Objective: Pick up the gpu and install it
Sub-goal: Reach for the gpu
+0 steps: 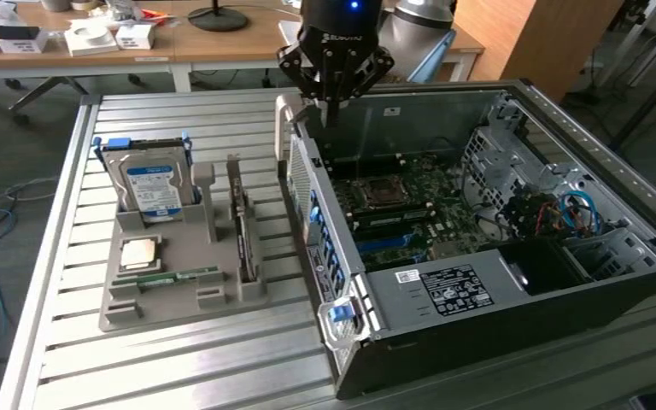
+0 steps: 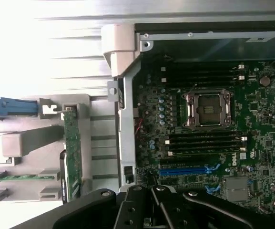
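1. Grey plastic holder (image 1: 123,312) on the slatted metal tabletop (image 1: 168,367) carries four parts, one of each: one gpu (image 1: 239,224), one hard drive (image 1: 151,186), one square processor chip (image 1: 140,253) and one green memory stick (image 1: 180,276).
2. One open computer case (image 1: 511,342) lies on its side beside the holder. Inside it are one green motherboard (image 2: 251,119), one processor socket (image 2: 207,109) and one blue expansion slot (image 2: 185,169).
3. One black hand (image 1: 330,104) hangs over the far corner of the case, by its rear wall. Its fingers are pressed together with nothing between them.
4. The gpu stands on its long edge in a slot of the holder, well apart from the hand. It is lower than the hand, toward the exterior view's left and nearer the camera.
5. It is a thin flat card, dark with a brownish side in the exterior view. In the wrist view its upper edge is a narrow green strip.
6. The hard drive stands upright just beyond the gpu, farther from the hand.
7. White letters on the motherboard, beside the memory slots, read as DELL.
8. White lettering on the hand's body reads as ROBOTIQ.
9. The hard drive's blue-and-white label and a white sticker (image 1: 453,290) on the case carry print too small to read.
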Robot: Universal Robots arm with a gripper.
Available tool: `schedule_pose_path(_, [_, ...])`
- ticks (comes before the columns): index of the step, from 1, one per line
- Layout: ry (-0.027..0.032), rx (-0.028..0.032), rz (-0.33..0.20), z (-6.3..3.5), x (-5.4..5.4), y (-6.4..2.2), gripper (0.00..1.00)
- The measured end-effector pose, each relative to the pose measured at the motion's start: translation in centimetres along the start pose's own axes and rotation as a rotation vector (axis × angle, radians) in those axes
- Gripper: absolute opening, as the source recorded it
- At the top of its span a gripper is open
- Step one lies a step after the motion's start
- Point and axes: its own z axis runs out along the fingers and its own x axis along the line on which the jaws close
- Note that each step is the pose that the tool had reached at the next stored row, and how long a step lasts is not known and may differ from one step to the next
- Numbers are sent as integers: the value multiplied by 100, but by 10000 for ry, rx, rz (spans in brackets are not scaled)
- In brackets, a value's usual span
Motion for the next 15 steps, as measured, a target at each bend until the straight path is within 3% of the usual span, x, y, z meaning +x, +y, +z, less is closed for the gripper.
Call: schedule_pose_path(15, [0, 0, -1, 0, 312, 4, 11])
